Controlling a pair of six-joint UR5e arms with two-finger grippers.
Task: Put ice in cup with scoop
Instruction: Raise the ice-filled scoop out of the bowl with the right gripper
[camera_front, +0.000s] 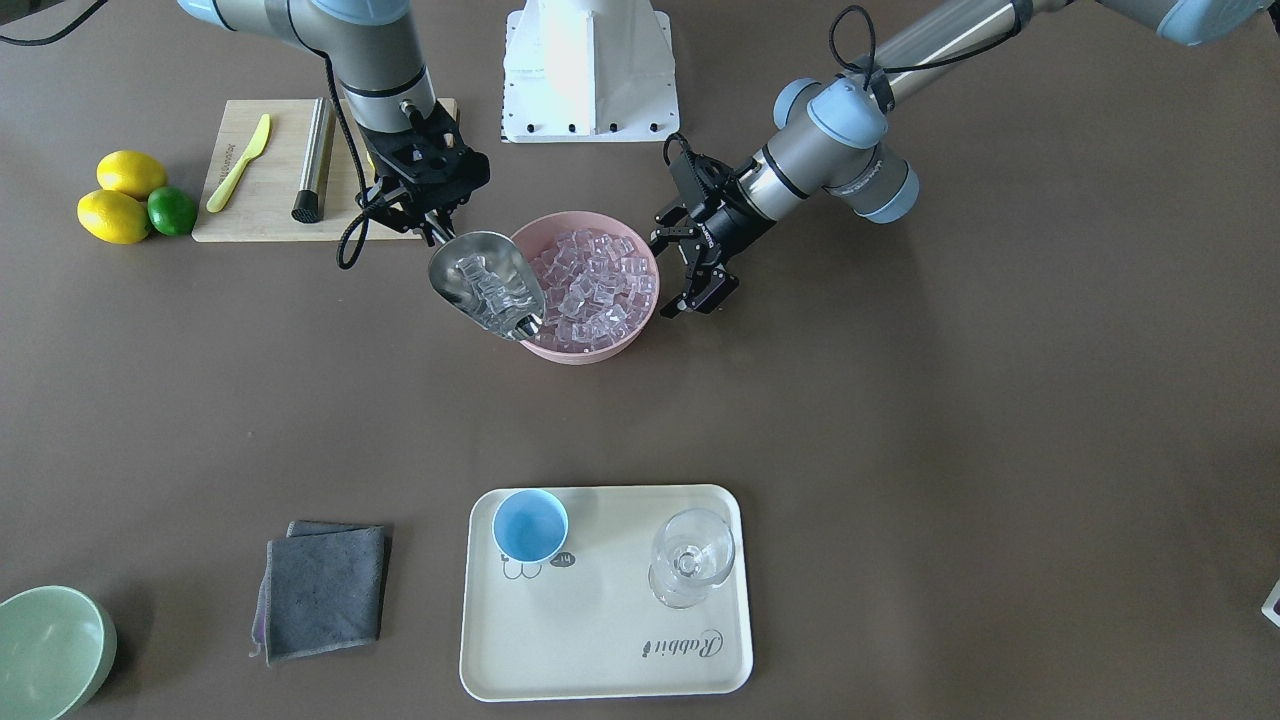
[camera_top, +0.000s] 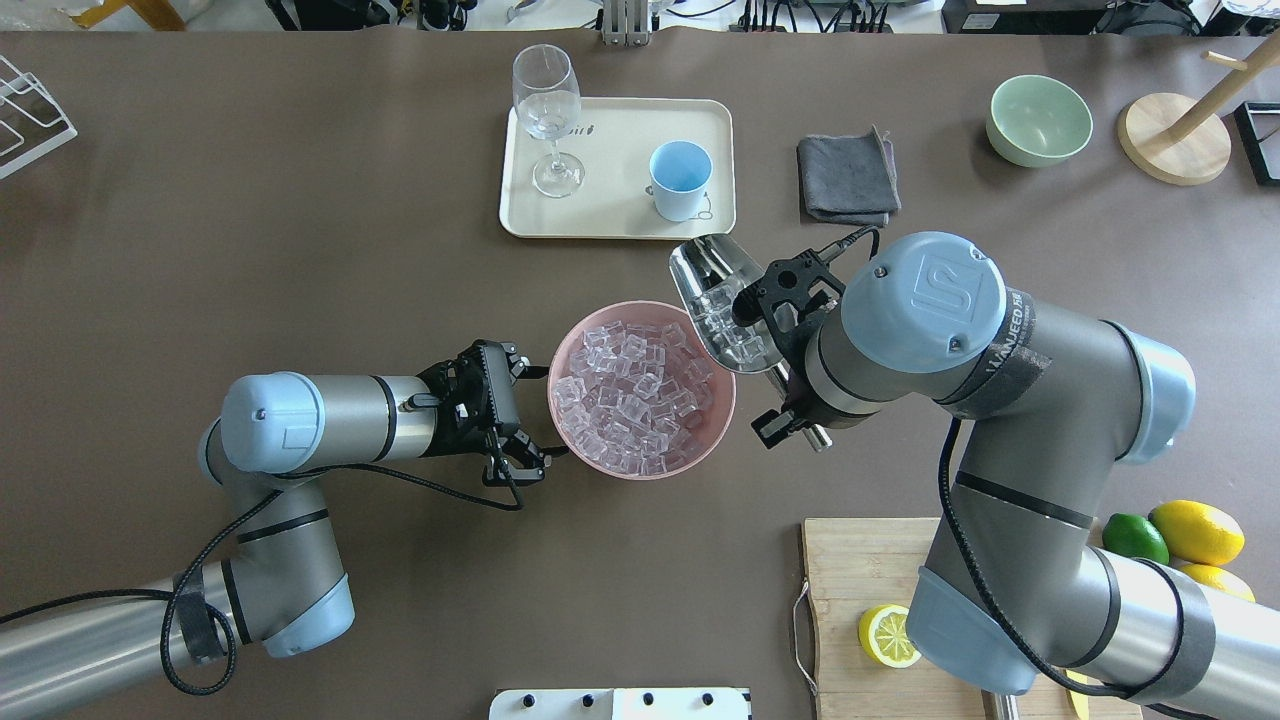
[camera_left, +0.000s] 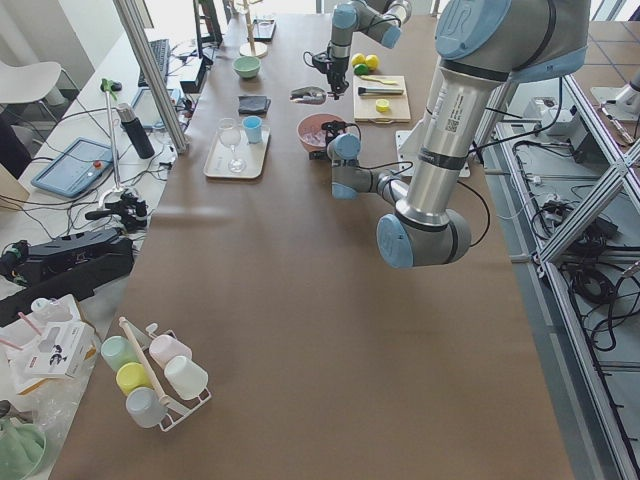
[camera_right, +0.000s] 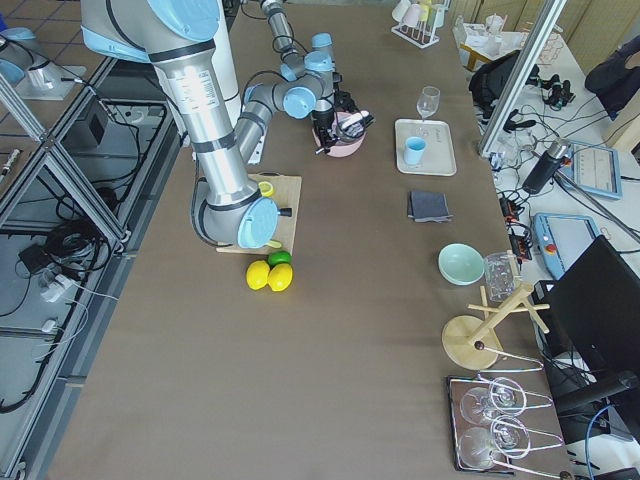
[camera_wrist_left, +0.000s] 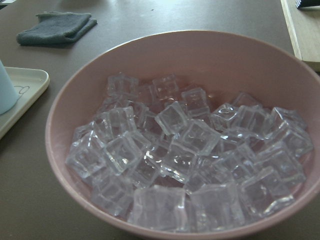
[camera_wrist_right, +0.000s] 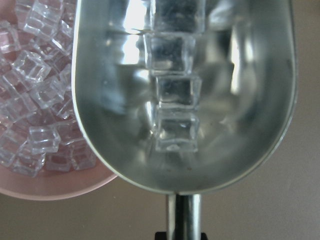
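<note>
The right end effector (camera_front: 430, 218) is clamped on the thin handle of the scoop (camera_wrist_right: 240, 125), which is raised over the rim of the pink bowl (camera_front: 590, 352). A few cubes of ice (camera_wrist_right: 174, 92) lie in its trough, and many more fill the bowl. The left end effector (camera_top: 538, 418) is spread wide and empty just beside the bowl. Across the worktop, the cup (camera_front: 530, 525) stands upright and empty on the cream tray (camera_front: 600, 640), apart from a stemmed glass (camera_front: 690, 558).

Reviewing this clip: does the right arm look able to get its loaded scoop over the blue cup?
Probably yes. The right tool holds the scoop beside the pink bowl, nothing stands between it and the cup, and the wine glass stands apart on the tray.
</note>
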